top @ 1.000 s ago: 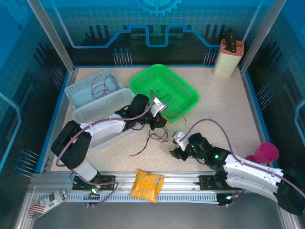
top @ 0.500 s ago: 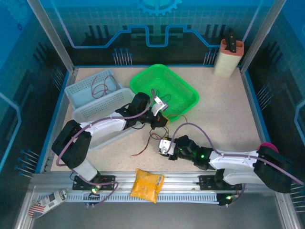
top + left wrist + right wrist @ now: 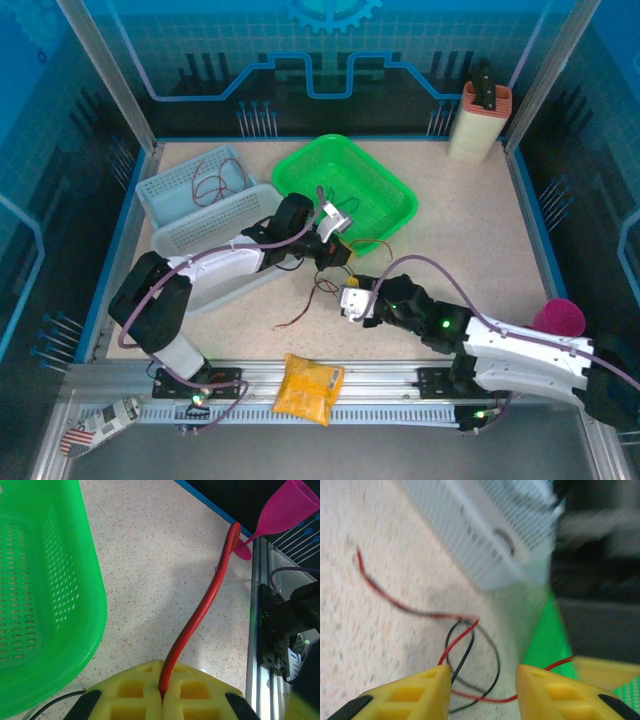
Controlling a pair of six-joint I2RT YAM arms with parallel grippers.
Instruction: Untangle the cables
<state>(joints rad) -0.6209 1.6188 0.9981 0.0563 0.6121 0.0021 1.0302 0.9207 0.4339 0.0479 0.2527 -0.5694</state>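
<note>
Plainly, the left pincer (image 3: 162,682) is clenched on a red cable (image 3: 205,605). The cable runs out from between its yellow fingers over the speckled worktop (image 3: 150,555), beside the green basket (image 3: 45,580), and a pink cup (image 3: 287,507) shows beyond it. From above, that pincer (image 3: 335,258) sits just off the green basket's near corner. The right pincer (image 3: 485,680) stands released. Its fingers are apart above a loose tangle of cables (image 3: 461,639), red and black, lying on the worktop near a pale basket (image 3: 490,535). One red strand (image 3: 395,603) trails away across the worktop. More thin wires (image 3: 208,186) lie inside the farther pale basket (image 3: 165,195).
</note>
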